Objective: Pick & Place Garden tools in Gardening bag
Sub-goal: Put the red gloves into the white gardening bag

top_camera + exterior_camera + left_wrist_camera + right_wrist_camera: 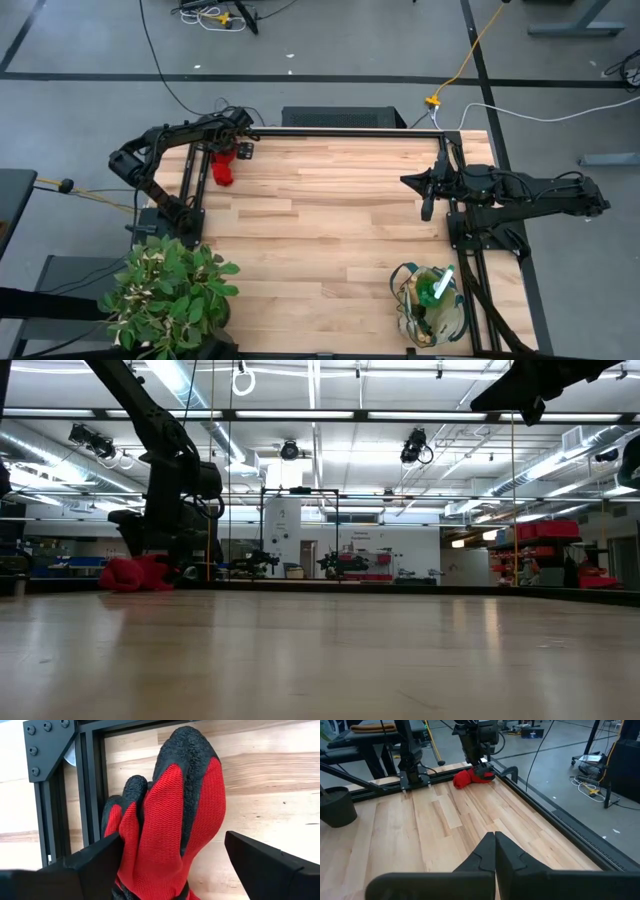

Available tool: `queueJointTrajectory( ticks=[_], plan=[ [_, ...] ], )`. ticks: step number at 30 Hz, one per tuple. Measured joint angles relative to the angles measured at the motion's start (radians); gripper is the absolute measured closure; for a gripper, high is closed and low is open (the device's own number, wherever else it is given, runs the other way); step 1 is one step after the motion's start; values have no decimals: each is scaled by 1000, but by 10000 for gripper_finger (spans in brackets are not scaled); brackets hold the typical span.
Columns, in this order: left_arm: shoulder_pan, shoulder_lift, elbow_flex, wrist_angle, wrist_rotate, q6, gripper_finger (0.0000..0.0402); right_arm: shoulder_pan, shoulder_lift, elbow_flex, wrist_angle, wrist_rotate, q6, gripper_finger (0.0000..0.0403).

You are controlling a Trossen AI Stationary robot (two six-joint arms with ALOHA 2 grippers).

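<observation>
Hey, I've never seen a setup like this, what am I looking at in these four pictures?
Two robot arms work at a wooden table. One picture looks straight down, one looks level across the tabletop, and two come from cameras on the arms' wrists. The left claw stands open around a red glove near the table's far left corner, not gripping it yet. The right claw is shut, empty, waiting above the right side. A gardening bag already holding tools and a potted plant sit at the near edge.

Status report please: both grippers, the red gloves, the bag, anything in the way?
Left gripper open around red gloves, far-left corner. Right gripper shut, empty, waiting. Gardening bag near right edge. Nothing between.
</observation>
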State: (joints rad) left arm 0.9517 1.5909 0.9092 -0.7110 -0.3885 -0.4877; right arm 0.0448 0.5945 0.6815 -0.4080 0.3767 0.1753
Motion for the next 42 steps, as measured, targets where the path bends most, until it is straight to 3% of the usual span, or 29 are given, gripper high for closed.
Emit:
queueJointTrajectory(
  ticks=[24,42],
  plan=[
    [0,0,0,-15,0,2,213,0,0,0,1,0,-11,403],
    [0,0,0,-15,1,3,303,0,0,0,2,0,-13,403]
  ],
)
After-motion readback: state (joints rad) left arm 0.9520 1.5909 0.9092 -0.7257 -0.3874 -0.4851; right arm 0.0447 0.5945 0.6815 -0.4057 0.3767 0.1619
